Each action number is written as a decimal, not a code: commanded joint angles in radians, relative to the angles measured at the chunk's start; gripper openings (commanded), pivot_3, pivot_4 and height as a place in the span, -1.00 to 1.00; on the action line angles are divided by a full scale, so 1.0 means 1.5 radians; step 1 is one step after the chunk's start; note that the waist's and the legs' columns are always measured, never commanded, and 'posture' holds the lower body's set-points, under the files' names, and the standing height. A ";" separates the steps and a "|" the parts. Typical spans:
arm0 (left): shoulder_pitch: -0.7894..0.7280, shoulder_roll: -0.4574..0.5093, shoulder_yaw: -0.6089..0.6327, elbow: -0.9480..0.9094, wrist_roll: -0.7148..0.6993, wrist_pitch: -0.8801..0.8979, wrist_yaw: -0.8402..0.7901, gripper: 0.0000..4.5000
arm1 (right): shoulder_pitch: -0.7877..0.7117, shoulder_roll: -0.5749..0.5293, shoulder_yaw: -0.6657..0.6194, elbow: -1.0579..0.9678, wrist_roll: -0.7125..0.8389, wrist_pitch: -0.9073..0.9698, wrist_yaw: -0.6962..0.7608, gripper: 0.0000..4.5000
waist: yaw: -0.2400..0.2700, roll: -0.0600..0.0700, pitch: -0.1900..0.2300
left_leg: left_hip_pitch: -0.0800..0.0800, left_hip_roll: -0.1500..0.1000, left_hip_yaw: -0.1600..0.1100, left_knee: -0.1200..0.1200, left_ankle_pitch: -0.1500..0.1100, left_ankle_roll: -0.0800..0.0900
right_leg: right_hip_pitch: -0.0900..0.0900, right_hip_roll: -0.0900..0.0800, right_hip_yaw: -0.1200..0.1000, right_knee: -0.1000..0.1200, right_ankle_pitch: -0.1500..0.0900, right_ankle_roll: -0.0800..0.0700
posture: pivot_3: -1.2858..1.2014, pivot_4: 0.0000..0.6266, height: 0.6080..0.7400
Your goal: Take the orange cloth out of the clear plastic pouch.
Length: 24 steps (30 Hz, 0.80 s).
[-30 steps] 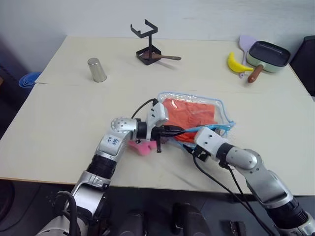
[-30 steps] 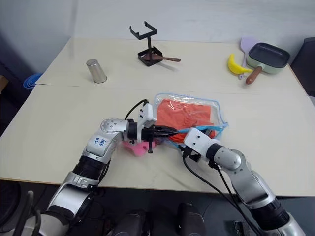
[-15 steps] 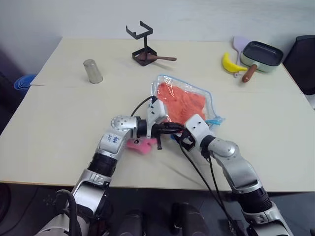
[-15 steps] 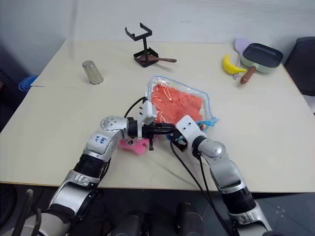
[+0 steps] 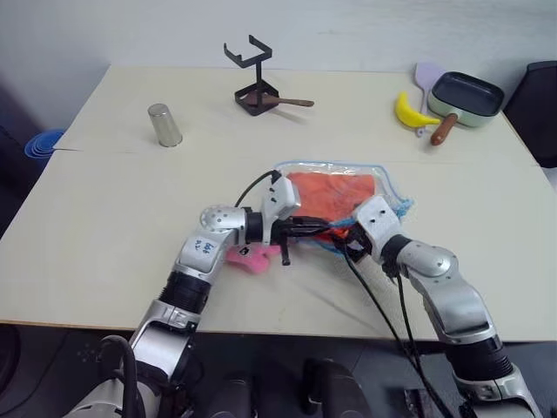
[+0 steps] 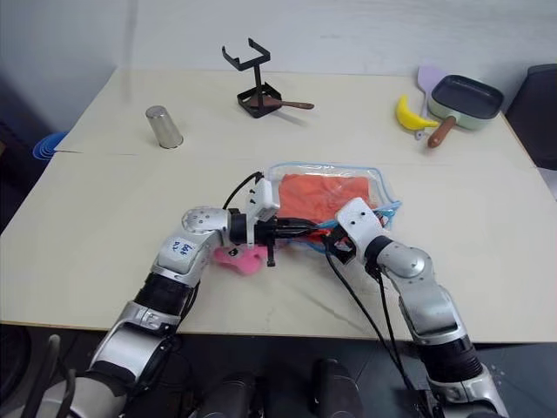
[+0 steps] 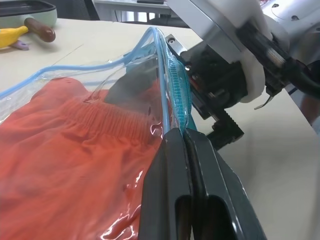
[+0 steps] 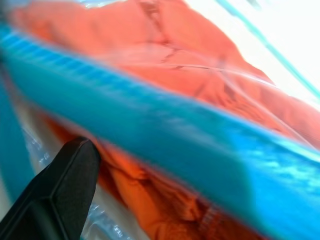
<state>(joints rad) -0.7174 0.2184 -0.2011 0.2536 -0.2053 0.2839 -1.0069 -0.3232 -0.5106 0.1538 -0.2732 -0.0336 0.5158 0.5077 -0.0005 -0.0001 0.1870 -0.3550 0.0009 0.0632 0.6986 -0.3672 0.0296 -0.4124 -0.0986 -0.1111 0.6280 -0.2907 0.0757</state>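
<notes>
My left gripper (image 7: 186,137) is still pinching the clear plastic pouch (image 5: 387,187) by its mouth on the counter (image 5: 104,209); my wide-open right gripper (image 6: 335,241) has shifted there, poised toward the orange cloth (image 5: 335,193) inside.

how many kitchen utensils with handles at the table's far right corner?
2: the green pan with a brown handle at the far right corner, and a lilac spatula lying partly under it beside the banana. More may be hidden behind the pan.
</notes>
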 commanded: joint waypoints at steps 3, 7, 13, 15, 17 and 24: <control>-0.004 -0.007 0.005 -0.018 -0.018 0.002 -0.001 -1.00 | -0.002 -0.057 0.085 -0.005 -0.080 -0.101 0.042 1.00 | 0.000 0.000 0.000 | 0.000 0.000 0.000 0.000 0.000 0.000 | 0.000 0.000 0.000 0.000 0.000 0.000 | 0.03 -0.52 1.00; -0.011 -0.005 0.009 -0.014 -0.020 0.006 -0.003 -1.00 | -0.001 -0.049 0.094 -0.001 -0.090 -0.102 0.052 1.00 | 0.000 0.000 0.000 | 0.000 0.000 0.000 0.000 0.000 0.000 | 0.000 0.000 0.000 0.000 0.000 0.000 | 0.03 -0.52 1.00; -0.020 -0.010 0.014 -0.004 -0.022 0.005 -0.003 -1.00 | -0.039 -0.012 0.114 0.080 -0.129 -0.117 0.027 1.00 | -0.002 0.000 0.000 | 0.001 0.000 0.000 0.000 0.000 0.000 | 0.000 0.000 0.000 0.000 0.000 0.000 | 0.03 -0.52 1.00; -0.023 -0.013 0.015 -0.001 -0.022 0.004 -0.002 -1.00 | -0.057 0.004 0.122 0.121 -0.145 -0.114 0.016 1.00 | -0.002 0.000 0.000 | 0.001 0.001 0.000 0.000 0.000 0.000 | 0.001 0.000 0.000 0.000 0.000 0.000 | 0.03 -0.52 1.00; -0.025 -0.015 0.016 0.003 -0.022 0.002 -0.001 -1.00 | -0.073 0.018 0.124 0.152 -0.154 -0.111 0.010 1.00 | -0.001 0.000 0.000 | 0.001 0.001 0.000 0.000 0.000 0.000 | 0.001 0.000 0.000 0.000 0.000 0.000 | 0.03 -0.52 1.00; -0.028 -0.018 0.024 0.009 -0.023 -0.002 -0.001 -1.00 | -0.091 0.031 0.130 0.190 -0.150 -0.035 0.054 0.46 | -0.001 0.000 0.000 | 0.002 0.001 0.000 0.000 0.000 0.000 | 0.001 0.000 0.000 0.000 0.000 0.000 | 0.03 -0.52 1.00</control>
<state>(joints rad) -0.7360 0.2037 -0.1771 0.2947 -0.2089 0.2977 -1.0046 -0.4958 -0.4560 0.3172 -0.0550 -0.2351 0.3942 0.5674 -0.0022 -0.0003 0.1867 -0.3525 0.0018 0.0633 0.6992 -0.3670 0.0293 -0.4101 -0.0987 -0.1108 0.6286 -0.2907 0.0757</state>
